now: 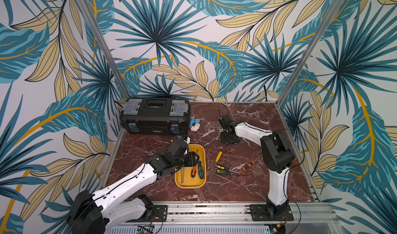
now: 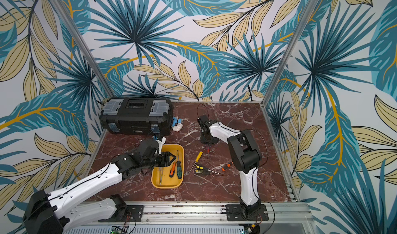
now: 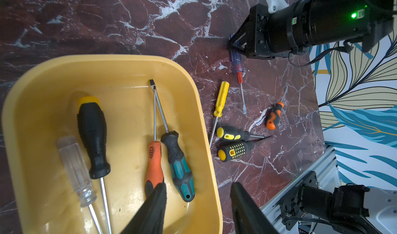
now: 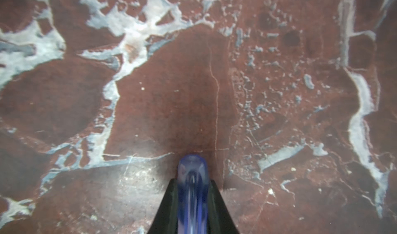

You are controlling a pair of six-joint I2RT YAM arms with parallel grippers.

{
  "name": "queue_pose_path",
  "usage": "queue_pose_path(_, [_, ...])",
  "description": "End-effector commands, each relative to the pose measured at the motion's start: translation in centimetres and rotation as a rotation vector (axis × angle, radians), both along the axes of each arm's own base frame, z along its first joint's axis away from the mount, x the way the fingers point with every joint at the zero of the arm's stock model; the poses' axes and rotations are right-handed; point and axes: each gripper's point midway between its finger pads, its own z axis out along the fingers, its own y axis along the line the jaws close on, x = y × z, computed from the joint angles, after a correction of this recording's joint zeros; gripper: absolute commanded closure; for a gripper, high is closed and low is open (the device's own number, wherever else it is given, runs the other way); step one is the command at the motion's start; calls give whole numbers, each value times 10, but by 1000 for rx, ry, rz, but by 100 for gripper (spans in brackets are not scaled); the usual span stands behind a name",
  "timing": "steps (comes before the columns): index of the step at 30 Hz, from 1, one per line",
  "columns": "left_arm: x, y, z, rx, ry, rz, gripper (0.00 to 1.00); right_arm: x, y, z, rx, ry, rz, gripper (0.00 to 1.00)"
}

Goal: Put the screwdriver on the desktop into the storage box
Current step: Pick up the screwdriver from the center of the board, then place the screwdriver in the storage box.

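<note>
Blue-handled screwdriver (image 3: 235, 61) lies on the marbled desk (image 3: 107, 18), outside the yellow storage box (image 3: 129, 58), its handle clenched in the right claw (image 4: 192, 181). Left claw (image 3: 198, 186) hangs spread and empty over the box, where four other screwdrivers (image 3: 92, 132) lie. Four more screwdrivers (image 3: 221, 99) lie loose on the desk nearby.

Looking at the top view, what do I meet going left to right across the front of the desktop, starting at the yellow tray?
storage box → yellow-handled screwdriver → orange-and-black screwdriver → right arm's upright link
</note>
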Motion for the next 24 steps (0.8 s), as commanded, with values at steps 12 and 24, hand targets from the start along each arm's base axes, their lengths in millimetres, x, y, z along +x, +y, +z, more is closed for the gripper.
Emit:
queue_pose_path(12, [4,-6,23,-77,-53,-8,47,-18,14,94,267,-197,-1,100])
queue_pose_path(24, [-5,-59,94,-526,-174,-207,33,-95,77,185,958,-306,156,100])
